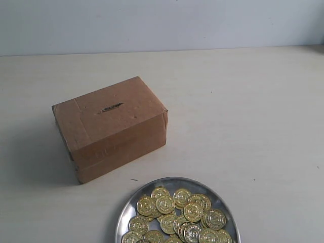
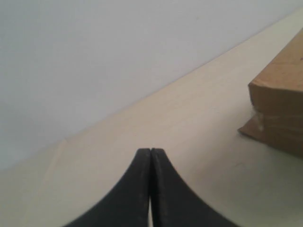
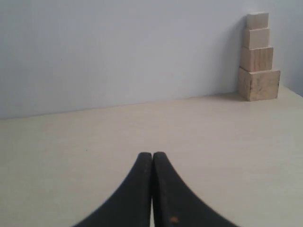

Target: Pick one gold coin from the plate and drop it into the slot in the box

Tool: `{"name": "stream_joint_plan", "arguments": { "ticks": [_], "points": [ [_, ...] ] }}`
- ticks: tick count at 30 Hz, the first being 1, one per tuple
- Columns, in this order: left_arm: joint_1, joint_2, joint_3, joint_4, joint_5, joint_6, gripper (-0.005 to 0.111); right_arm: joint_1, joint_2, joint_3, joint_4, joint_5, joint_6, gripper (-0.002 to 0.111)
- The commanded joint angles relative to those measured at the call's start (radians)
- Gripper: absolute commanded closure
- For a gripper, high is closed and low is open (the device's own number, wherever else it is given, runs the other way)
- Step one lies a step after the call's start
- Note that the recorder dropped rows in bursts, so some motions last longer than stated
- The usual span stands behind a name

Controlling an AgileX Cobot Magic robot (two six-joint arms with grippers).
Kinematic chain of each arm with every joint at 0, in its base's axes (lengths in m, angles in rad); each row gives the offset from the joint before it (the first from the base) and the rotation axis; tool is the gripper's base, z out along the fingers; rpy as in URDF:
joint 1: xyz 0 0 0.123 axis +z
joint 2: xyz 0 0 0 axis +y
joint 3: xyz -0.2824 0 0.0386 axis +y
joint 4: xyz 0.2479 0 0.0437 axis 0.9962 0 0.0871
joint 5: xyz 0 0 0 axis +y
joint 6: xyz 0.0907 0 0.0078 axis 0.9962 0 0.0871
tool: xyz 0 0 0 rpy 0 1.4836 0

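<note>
In the exterior view the brown cardboard box (image 1: 111, 126) stands left of centre, its dark slot (image 1: 112, 108) on the top face. The silver plate (image 1: 132, 202) lies at the near edge, heaped with several gold coins (image 1: 182, 217). Neither arm shows in that view. My left gripper (image 2: 150, 151) is shut with nothing between its black fingers, above bare table; a corner of the box (image 2: 279, 104) shows in the left wrist view. My right gripper (image 3: 152, 155) is shut and empty, over bare table.
A stack of wooden blocks (image 3: 258, 59), each smaller than the one below, stands against the pale wall in the right wrist view. The light tabletop (image 1: 243, 116) stretches right of the box, ending at the wall behind.
</note>
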Motion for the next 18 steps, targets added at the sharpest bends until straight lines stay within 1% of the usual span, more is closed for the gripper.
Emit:
{"name": "stream_joint_plan", "arguments": {
  "ticks": [1, 4, 14, 16, 18],
  "points": [
    [0.003, -0.005, 0.000, -0.116, 0.054, -0.163, 0.107, -0.004, -0.004, 0.005, -0.006, 0.043, -0.047, 0.108],
    [0.003, -0.005, 0.000, -0.117, 0.083, -0.163, 0.107, -0.004, -0.004, 0.005, -0.006, 0.043, -0.047, 0.108],
    [0.003, -0.005, 0.000, -0.117, 0.096, -0.165, 0.107, -0.004, -0.004, 0.005, -0.006, 0.043, -0.047, 0.108],
    [0.003, -0.005, 0.000, -0.117, 0.098, -0.237, 0.107, -0.004, -0.004, 0.005, -0.006, 0.043, -0.047, 0.108],
    [0.003, -0.005, 0.000, -0.117, 0.098, -0.358, 0.107, -0.004, -0.004, 0.005, -0.006, 0.043, -0.047, 0.108]
  ]
}}
